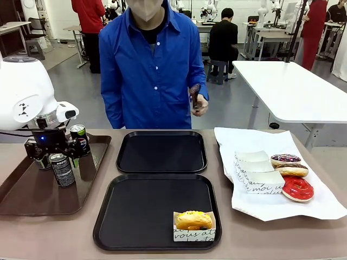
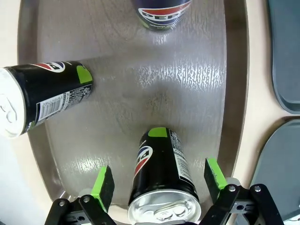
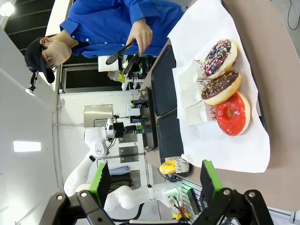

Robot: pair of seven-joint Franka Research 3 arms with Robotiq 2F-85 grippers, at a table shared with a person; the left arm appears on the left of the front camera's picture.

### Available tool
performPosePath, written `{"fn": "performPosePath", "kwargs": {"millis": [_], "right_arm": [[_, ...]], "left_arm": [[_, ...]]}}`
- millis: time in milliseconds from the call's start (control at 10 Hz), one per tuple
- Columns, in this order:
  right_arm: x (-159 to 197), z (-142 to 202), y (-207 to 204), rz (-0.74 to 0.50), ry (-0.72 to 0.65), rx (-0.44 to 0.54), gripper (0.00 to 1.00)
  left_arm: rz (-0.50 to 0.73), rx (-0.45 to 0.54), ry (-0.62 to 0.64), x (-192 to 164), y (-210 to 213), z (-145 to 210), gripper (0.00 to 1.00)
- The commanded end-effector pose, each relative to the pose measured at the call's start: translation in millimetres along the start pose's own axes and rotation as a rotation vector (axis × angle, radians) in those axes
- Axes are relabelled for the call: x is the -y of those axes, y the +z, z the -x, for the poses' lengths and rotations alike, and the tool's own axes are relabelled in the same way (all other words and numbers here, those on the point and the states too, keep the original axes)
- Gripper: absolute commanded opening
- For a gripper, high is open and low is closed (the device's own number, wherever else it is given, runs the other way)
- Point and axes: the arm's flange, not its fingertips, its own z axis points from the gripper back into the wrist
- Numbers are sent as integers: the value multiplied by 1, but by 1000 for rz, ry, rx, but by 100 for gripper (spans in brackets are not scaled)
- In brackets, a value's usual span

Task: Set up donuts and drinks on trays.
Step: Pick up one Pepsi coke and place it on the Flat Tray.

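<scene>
Near black plastic tray, rounded corners, raised rim: one golden donut in a script-printed paper sleeve at its 5 o'clock corner. At 9 o'clock, glossy brown tray w/ slim black cans. Left gripper is wide open, green pads either side of one can, not touching. At 3 o'clock, white paper w/ sprinkled, choc and red-glazed ring donuts. Right gripper spread, holding nothing. Matching far tray at 12 o'clock.

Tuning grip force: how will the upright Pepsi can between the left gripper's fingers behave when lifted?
The Pepsi can is slim and tall, so a side nudge may tip it. Its glossy wall looks slippery. The lid looks unopened, so it is probably full and heavyish.
</scene>
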Motion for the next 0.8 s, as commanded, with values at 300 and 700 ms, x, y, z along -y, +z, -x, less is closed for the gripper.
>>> {"fn": "performPosePath", "kwargs": {"millis": [300,700], "right_arm": [[1,-1,0,-19,10,4,100],[1,-1,0,-19,10,4,100]], "left_arm": [[30,19,37,4,2,8,46],[-31,-14,98,4,4,4,0]]}}
